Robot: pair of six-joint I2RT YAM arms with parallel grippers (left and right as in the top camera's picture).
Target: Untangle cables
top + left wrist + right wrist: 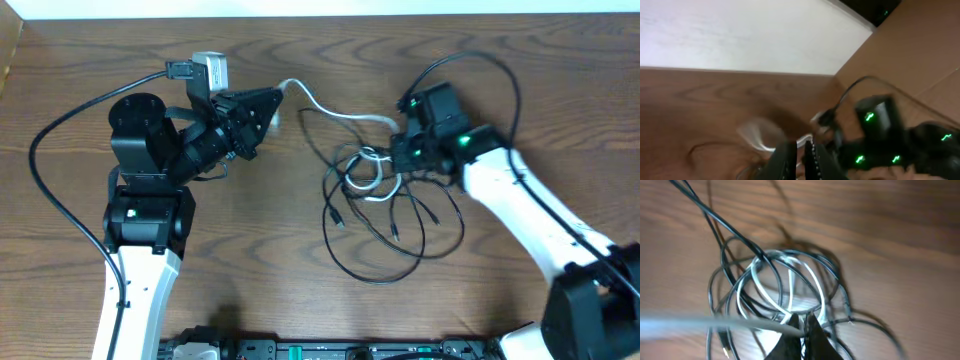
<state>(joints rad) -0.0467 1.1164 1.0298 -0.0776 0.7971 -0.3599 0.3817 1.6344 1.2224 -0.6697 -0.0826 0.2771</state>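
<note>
Overhead view, left to right. Left gripper [268, 115], jaws nearly closed, pinches one end of the white cable [330, 108], which runs across to the tangle [365, 170] at mid-table. Right gripper [804, 327], jaws pressed together at the tangle's rim; a white strand is caught. Black cables [715, 217] loop through the white coils. Suggested handling: anchor the tangle and draw the white end away slowly, low over the table [250, 260]. Bare wood lies leftward and frontward; the far edge sits close behind the left gripper.
</note>
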